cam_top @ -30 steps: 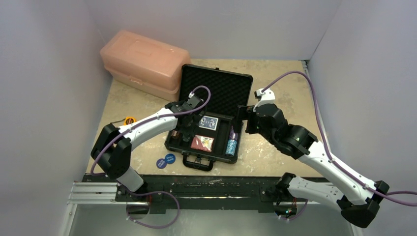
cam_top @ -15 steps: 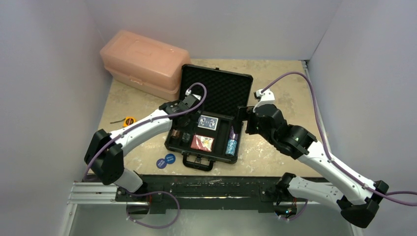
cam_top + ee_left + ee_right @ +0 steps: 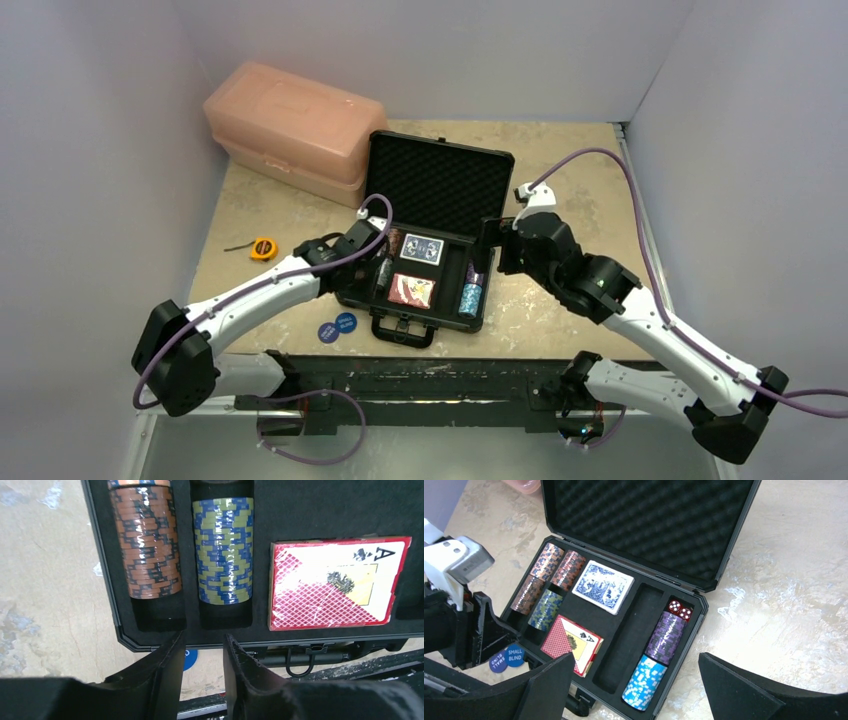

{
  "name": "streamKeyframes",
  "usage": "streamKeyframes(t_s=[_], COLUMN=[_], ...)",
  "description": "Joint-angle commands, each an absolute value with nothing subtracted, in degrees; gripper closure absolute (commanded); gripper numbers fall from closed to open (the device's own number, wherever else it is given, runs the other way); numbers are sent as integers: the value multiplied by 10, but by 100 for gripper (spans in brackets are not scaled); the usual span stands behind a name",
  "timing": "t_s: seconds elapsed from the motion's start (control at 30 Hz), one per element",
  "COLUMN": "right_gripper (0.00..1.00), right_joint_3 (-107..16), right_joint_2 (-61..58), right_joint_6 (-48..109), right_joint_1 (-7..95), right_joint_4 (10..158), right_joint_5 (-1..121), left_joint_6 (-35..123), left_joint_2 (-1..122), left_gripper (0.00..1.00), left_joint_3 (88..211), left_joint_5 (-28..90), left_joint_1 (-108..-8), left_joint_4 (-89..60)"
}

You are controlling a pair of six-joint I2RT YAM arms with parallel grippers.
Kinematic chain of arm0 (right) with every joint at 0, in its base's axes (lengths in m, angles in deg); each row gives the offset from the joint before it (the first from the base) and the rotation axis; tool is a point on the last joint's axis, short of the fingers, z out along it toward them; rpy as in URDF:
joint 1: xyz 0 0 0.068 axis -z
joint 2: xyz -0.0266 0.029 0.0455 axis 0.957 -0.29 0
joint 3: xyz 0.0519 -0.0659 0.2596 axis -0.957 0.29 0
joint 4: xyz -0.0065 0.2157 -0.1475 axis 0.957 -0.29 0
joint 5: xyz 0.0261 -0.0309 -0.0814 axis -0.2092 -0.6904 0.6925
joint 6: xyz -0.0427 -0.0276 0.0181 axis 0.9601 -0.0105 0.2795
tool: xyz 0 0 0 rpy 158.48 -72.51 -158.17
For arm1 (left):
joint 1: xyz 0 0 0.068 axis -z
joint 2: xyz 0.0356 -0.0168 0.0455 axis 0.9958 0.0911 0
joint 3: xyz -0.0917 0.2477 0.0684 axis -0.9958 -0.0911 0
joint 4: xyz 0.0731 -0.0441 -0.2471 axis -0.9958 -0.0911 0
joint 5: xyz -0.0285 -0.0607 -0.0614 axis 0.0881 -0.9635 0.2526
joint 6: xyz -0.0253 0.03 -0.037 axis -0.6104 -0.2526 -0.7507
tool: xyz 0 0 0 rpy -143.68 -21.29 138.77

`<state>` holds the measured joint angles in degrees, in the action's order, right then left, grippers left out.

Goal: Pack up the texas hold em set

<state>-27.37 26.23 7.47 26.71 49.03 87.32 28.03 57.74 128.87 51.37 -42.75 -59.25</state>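
The black briefcase [image 3: 440, 180] lies open, its foam lid [image 3: 649, 520] standing up behind. Its left slots hold brown chips [image 3: 147, 540] and olive-blue chips [image 3: 223, 550]. The red deck [image 3: 335, 582] lies beside them, with the blue deck [image 3: 604, 586] behind. At the right are purple chips [image 3: 666, 637], light-blue chips [image 3: 643, 681] and red dice [image 3: 679, 610]. Two blue discs [image 3: 337, 327] lie on the table by the handle [image 3: 300, 655]. My left gripper [image 3: 203, 637] hovers over the front-left rim, jaws narrowly apart and empty. My right gripper [image 3: 635, 656] is wide open above the right side.
A long slot [image 3: 631, 635] in the middle of the case holds nothing. A pink plastic box [image 3: 290, 125] stands at the back left, touching the case's lid corner. A small yellow tape measure [image 3: 263, 247] lies left of the case. Walls close in both sides.
My left arm has pulled back from over the case's left slots toward its front-left corner, and its jaws have narrowed. The right arm has not moved.
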Motion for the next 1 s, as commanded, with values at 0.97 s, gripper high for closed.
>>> streamKeyframes(t_s=[0.97], right_gripper=[1], right_joint_3=[-264], right_joint_2=[240], right_joint_6=[101], right_joint_1=[281], right_joint_4=[521], right_joint_5=[870], left_joint_6=[285], left_joint_2=[670], left_gripper=[81], left_joint_3=[1318], left_joint_5=[520], left_joint_1=[-431], left_joint_4=[-493])
